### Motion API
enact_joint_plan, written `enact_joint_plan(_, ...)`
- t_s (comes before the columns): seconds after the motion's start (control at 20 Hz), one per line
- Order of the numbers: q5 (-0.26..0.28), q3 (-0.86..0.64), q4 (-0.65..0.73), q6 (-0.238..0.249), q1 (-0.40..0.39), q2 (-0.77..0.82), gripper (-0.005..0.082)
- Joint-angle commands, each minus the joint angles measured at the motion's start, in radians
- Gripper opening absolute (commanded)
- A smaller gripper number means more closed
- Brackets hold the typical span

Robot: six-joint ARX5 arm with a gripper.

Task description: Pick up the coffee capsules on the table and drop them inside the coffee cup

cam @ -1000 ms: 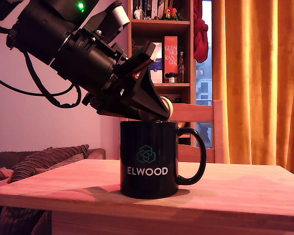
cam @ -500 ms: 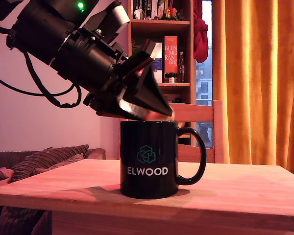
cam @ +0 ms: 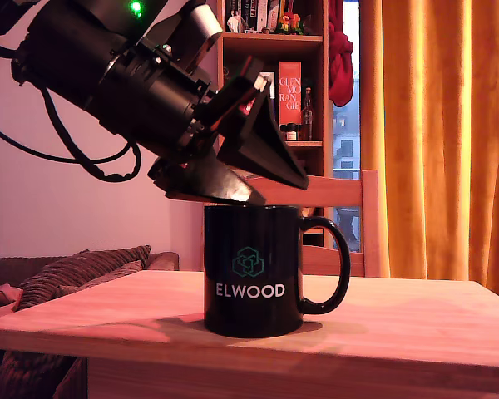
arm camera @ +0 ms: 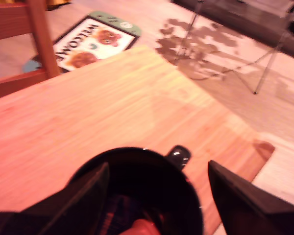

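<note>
Between the earlier frames and this one the gripper [cam: 274, 184] had spread its jaws: a pale capsule that showed at the fingertips a second before was gone from between them, and nothing was held. In the exterior view, reading from its left, the black arm came down at a slant from the upper corner, and its two dark fingers [cam: 216, 184] hung apart just above the rim of the coffee cup [cam: 252, 271], which stood upright on the worktop [cam: 416, 324] with its handle turned to that view's right. The wrist view looked at a slant into the cup's mouth between the parted fingers; something reddish lay low inside it, though blur made it hard to say that this was a capsule. No other capsule could be seen on the bare wood in either view. The release looked complete, so doing the step well now probably meant lifting clear straight up before swinging away, since the lower finger sat close over the rim and a sideways move could catch the cup and tip or slide it.
</note>
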Motion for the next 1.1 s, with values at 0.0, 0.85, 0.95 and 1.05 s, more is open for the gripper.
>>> enact_joint_plan(0.0, 0.004, 0.019, 0.011, 0.018, -0.003, -0.027, 0.0521)
enact_joint_plan(0.85, -0.042, 0.019, -0.251, 0.165, 0.233, -0.288, -0.002)
enact_joint_plan(0.95, -0.041, 0.019, -0.283, 0.165, 0.306, -0.306, -0.002)
enact_joint_plan(1.05, -0.041, 0.019, -0.31, 0.166, 0.381, -0.321, -0.002)
